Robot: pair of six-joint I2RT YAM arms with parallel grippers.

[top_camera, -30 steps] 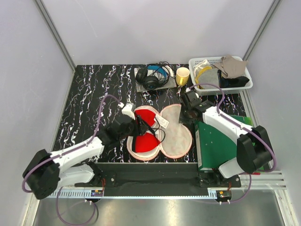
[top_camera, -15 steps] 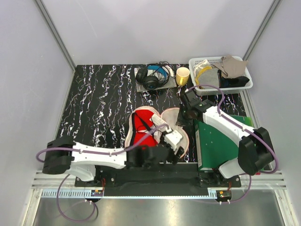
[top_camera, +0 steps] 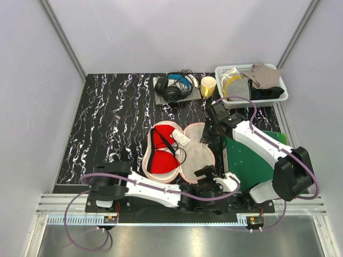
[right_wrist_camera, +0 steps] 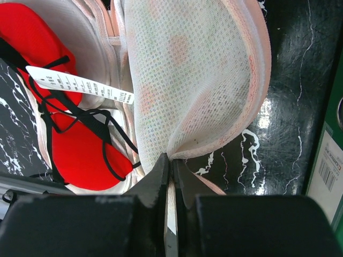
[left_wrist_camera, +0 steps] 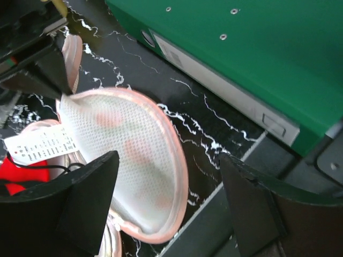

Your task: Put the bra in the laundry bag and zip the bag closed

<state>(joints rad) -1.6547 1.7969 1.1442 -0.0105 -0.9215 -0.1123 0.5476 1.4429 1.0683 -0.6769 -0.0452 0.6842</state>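
Your right gripper (top_camera: 210, 130) pinches the bag (top_camera: 195, 155) at its far-right rim, seen from above; the bra (top_camera: 161, 151) lies in the bag's left lobe, and your left gripper (top_camera: 213, 175) hangs just off its near-right edge. Left wrist: fingers (left_wrist_camera: 86, 198) spread wide, holding nothing, over the right lobe. Right wrist: jaws pressed flat on the bag's pink edging. Fold that lobe squarely over the bra, keeping straps (right_wrist_camera: 88, 124) and tag (right_wrist_camera: 80, 84) clear of the zipper.

- left arm (top_camera: 153, 188) and right arm (top_camera: 261, 143): white shells, black joints
- purple cable (top_camera: 236, 97) trailing back from each arm's jaws
- jaws: matte black, with wedge-shaped fingers (left_wrist_camera: 80, 209)
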